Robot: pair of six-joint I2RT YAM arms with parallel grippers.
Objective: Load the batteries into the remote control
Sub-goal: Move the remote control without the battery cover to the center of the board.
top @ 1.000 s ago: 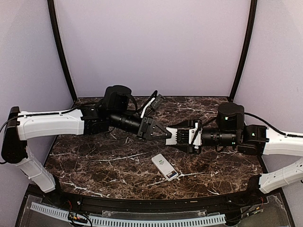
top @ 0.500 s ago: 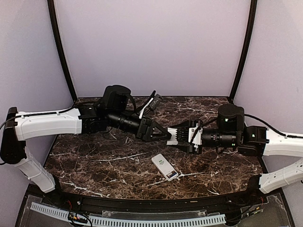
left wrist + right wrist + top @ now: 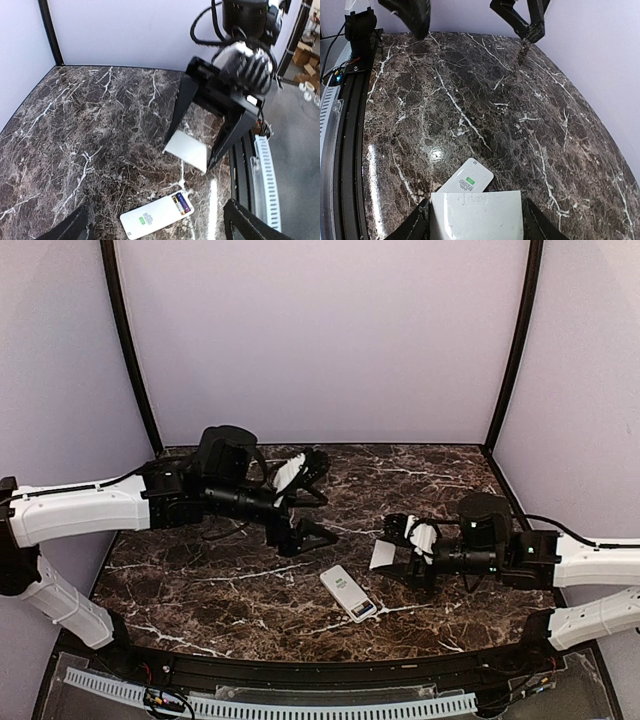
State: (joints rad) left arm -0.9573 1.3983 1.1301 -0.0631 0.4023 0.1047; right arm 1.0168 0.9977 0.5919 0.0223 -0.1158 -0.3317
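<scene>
We see 2 robot arms over a dark marbled surface (image 3: 190, 590), w/ lilac walls behind. The remote (image 3: 349, 593) lies flat near the front edge, about mid-width, closer to the arm bases than either hand. Nothing touches it. Its back faces up, w/ a small green label (image 3: 145, 219) near the middle. At one end the batteries (image 3: 181, 202), dark purple, sit inside the open slot; we can't count them for sure.

The left hand (image 3: 305, 535) hangs above the surface, just left of & behind the remote. Its fingers are spread wide apart & hold nothing.

The right hand (image 3: 398, 550) is clamped on a thin white panel (image 3: 476, 214), one finger on each side edge. The panel is off the surface, just right of & behind the remote. The 2 hands are apart, not touching.
</scene>
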